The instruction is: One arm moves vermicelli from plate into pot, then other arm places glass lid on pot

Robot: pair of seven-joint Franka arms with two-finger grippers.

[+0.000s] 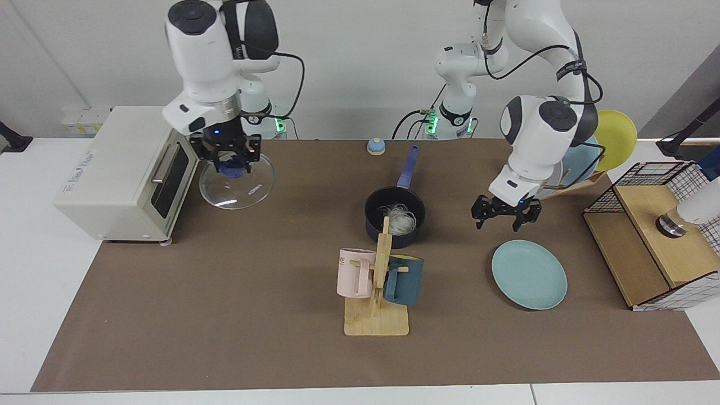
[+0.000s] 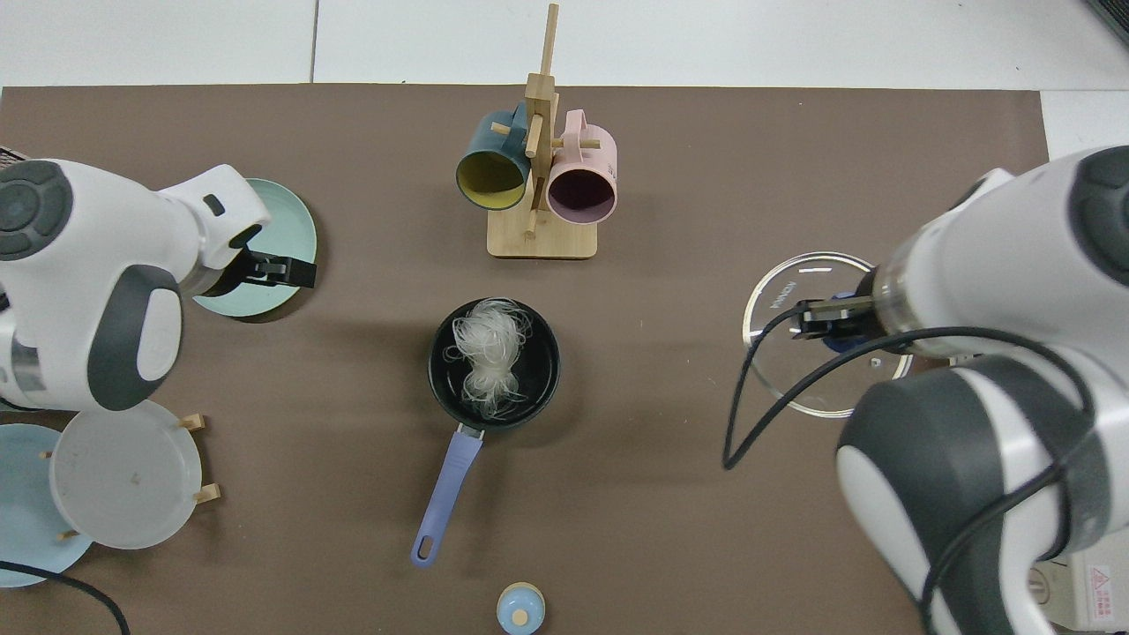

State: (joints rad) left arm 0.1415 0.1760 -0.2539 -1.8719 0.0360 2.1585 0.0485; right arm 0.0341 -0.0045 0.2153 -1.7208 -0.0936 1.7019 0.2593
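Two arms up. Plate nearest, bare; left gripper above it, fingers spread, empty. Pot mid-table, vermicelli inside, handle pointing toward bases. Right gripper clamps glass lid knob, aloft beside toaster oven. Top view shows vermicelli elongated along handle axis.

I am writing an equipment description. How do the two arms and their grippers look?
Both arms are glossy white with dark grey joint sections and round dark end caps. Black cables run along the outside. The left gripper and right gripper are black, each showing a small blue light. Green lights glow at both bases.
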